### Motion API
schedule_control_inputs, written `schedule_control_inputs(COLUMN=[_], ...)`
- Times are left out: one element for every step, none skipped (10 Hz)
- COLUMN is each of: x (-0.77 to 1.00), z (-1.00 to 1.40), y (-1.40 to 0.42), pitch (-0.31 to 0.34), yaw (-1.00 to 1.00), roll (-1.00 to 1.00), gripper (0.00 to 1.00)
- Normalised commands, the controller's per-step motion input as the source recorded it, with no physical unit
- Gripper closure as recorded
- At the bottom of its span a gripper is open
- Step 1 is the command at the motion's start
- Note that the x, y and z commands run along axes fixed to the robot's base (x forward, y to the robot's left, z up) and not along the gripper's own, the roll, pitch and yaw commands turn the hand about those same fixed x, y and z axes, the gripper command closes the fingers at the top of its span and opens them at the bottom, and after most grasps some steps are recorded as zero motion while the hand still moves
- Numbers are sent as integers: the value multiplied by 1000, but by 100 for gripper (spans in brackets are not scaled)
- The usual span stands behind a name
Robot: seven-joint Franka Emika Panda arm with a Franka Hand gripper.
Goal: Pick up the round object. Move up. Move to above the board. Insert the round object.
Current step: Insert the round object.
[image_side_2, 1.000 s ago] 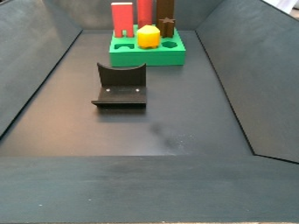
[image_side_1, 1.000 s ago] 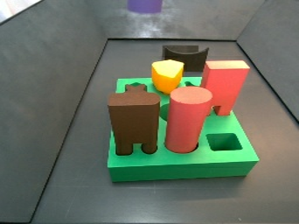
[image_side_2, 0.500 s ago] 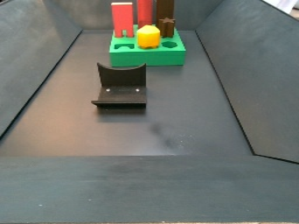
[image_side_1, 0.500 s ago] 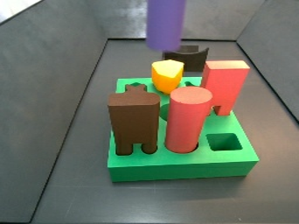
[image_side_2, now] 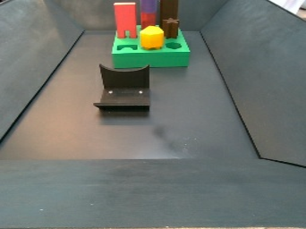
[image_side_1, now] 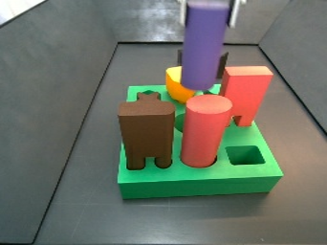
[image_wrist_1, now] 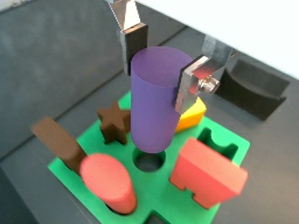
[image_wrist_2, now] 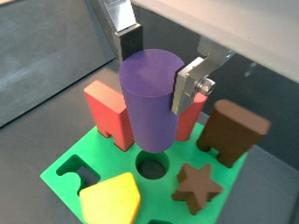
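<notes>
Since half a second ago the purple cylinder has come lower and further over the green board in a side view — before, it hung above the far edge near the dark fixture, and a second ago only its lower end showed at the top of the picture. In a side view from the far end, a strip of purple now stands behind the blocks where a salmon-red top showed before.

The hand is pinching the cylinder near its upper end: in both wrist views the silver fingers press against opposite sides of it. The cylinder hangs upright, above the board, with its lower end just over a round hole and not yet in it, as the gap under it in the wrist view shows.

The cylinder is plain, smooth and purple, with a flat top. Around it on the board stand a red block, a salmon-red cylinder, a brown block and a yellow block — a brown star piece sits beside the hole. The board rests on the dark counter.
</notes>
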Motion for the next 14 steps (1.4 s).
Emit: schedule_control_inputs(x=[97, 0, -69, -29, -117, -3, -20, 0, 0, -54, -194, 0, 0, 0], z=[-614, -574, -534, -137, -449, -634, -674, -717, -731, -766, -723, -783, -831, -826], y=[-6, 0, 0, 0, -34, -54, -29, -17, 0, 0, 0, 0, -83, -146], pitch=[-34, -94, -133, -107, -129, -84, -91, -49, -11, 0, 31, 29, 0, 0], yaw=[0, 49, 49, 0, 0, 0, 0, 0, 0, 14, 0, 9, 23, 14], roll=[140, 151, 127, 3, 71, 126, 120, 131, 163, 211, 236, 207, 246, 263], gripper=[100, 100, 100, 100, 100, 100, 100, 100, 100, 100, 100, 100, 100, 100])
